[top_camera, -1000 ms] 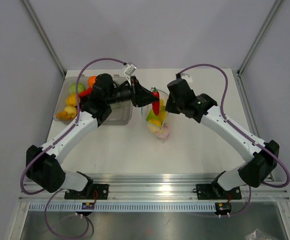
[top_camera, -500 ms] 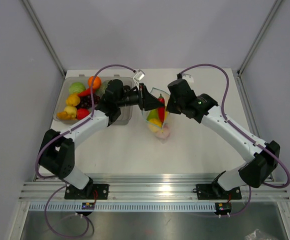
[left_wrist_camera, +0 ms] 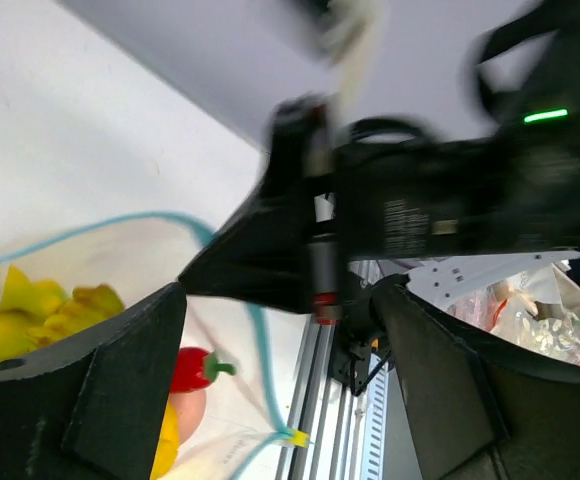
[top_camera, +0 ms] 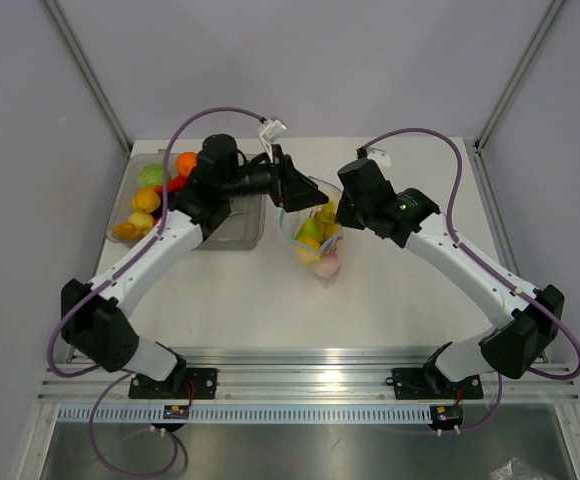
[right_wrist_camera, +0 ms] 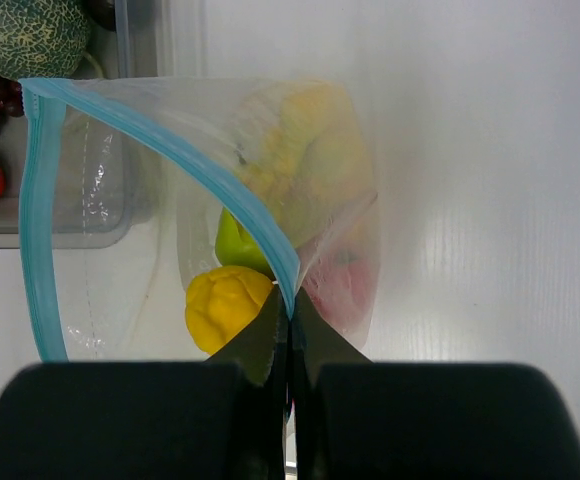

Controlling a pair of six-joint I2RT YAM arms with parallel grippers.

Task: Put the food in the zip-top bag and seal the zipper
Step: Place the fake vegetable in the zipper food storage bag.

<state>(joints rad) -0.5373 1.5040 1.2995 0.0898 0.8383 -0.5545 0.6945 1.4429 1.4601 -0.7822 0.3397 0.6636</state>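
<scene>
1. R gripper (right_wrist_camera: 288,318): fingers were pressed tight together, pinching the zipper (right_wrist_camera: 38,210) at the mouth's right corner.
2. L gripper (left_wrist_camera: 282,292): fingers (left_wrist_camera: 90,390) were spread wide w/ nothing between them, hovering over the open mouth just beside the R gripper.
3. Zip-top bag (top_camera: 322,262) sat mid-table btwn the arms, mouth gaping, unsealed. Inside were a banana bunch (left_wrist_camera: 45,310), light green fruit (right_wrist_camera: 235,245), yellow piece (right_wrist_camera: 225,305) and red pepper (left_wrist_camera: 195,368).
4. Tray (top_camera: 238,232) stood just left of the bag, toy food (top_camera: 146,198) in its far-left end.
5. Table (top_camera: 260,300): open surface lay on the bag's near side and right; the far edge was near.
</scene>
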